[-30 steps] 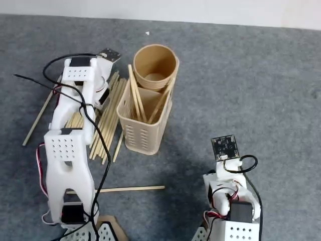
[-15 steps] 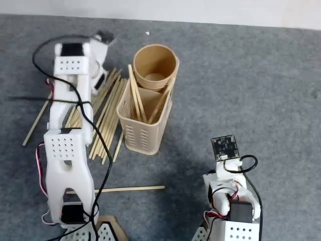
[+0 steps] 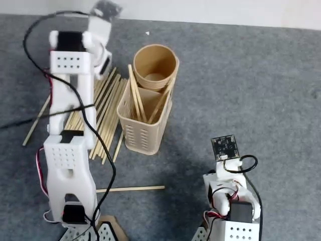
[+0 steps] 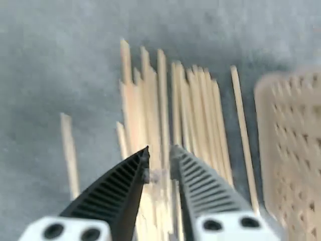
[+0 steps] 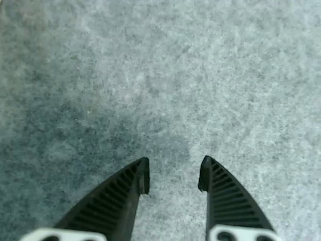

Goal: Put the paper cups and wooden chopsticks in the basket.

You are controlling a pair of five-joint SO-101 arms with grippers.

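Observation:
A cream perforated basket (image 3: pixel 143 133) stands mid-table with a brown paper cup (image 3: pixel 154 65) in its far end and a few wooden chopsticks (image 3: pixel 136 98) leaning inside. A pile of chopsticks (image 3: pixel 104 120) lies on the grey carpet beside it. The left arm (image 3: pixel 70 60) is raised over the pile's far end. My left gripper (image 4: pixel 159 159) hangs above the pile (image 4: pixel 190 110), nearly shut with nothing between its fingers. The basket's wall (image 4: pixel 296 150) is off to one side. My right gripper (image 5: pixel 173 176) stands open over bare carpet.
One chopstick (image 3: pixel 131 189) lies alone in front of the basket, and another (image 3: pixel 36 123) lies apart at the pile's left. The right arm (image 3: pixel 231 193) sits at the near right. A cardboard scrap (image 3: pixel 108 224) is at the left arm's base. A pale wall borders the far edge.
The left arm has reached further out over the chopstick pile toward the far edge. The right arm, basket and cup have not moved.

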